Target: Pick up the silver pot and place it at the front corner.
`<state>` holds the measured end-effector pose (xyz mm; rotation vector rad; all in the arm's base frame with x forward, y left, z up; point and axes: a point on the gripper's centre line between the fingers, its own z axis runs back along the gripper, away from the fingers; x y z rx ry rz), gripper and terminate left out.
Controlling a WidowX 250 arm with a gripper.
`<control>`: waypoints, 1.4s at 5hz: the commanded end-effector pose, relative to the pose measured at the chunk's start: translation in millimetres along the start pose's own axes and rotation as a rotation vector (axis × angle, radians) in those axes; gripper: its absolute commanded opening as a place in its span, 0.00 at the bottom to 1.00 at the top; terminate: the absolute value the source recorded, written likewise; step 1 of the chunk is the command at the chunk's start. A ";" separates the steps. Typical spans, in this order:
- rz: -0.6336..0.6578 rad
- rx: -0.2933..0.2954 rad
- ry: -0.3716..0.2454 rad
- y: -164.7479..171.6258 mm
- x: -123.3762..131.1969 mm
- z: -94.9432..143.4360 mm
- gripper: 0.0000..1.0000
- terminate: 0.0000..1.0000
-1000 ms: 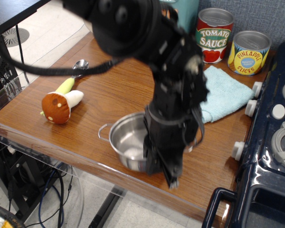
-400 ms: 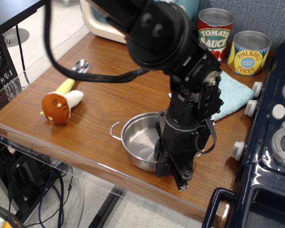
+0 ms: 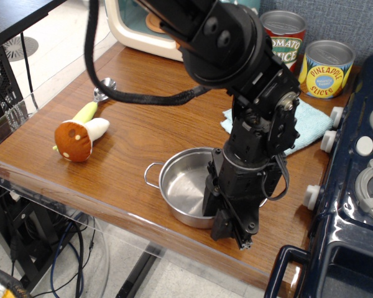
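Seen from the one camera, above the counter's near edge, the silver pot [image 3: 186, 191] sits on the brown wood-grain counter [image 3: 143, 136] close to its clear plastic front edge. It stands upright, its open mouth showing a bare shiny floor, and one thin wire loop handle [image 3: 152, 174] sticks out to the left. The black arm [image 3: 236, 56] comes down from the upper left and ends in the pincer [image 3: 227, 214], which is planted at the pot's right side. The pincer's dark body overlaps the right rim, one part reaching down inside the bowl and another passing outside the wall and below the pot's base line. It appears clamped on that right rim, though the contact itself is hidden behind the black housing. The pot's right handle is mostly hidden.

The front corner [image 3: 280, 264] lies to the right of the pot, where the counter meets the dark navy toy stove [image 3: 354, 205]; the pot is near it but still apart.

Behind the arm lies a light blue folded cloth [image 3: 304, 124]. Further back stand a tomato sauce can [image 3: 287, 37] and a pineapple slices can [image 3: 326, 68]. To the left, well apart from the pot, rests a plush mushroom [image 3: 79, 136], with a metal spoon [image 3: 104, 87] beyond it.
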<state>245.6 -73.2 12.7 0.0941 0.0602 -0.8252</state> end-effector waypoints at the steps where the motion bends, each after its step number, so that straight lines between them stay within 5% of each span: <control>1: 0.027 0.015 -0.063 13.2 -9.2 23.6 1.00 0.00; 2: 0.051 0.019 -0.106 17.5 -9.6 46.1 1.00 0.00; 3: 0.086 0.003 -0.213 33.3 -17.9 77.8 1.00 0.00; 6: 0.086 0.003 -0.213 33.3 -17.9 77.8 1.00 0.00; 7: 0.086 0.003 -0.213 33.3 -17.9 77.8 1.00 1.00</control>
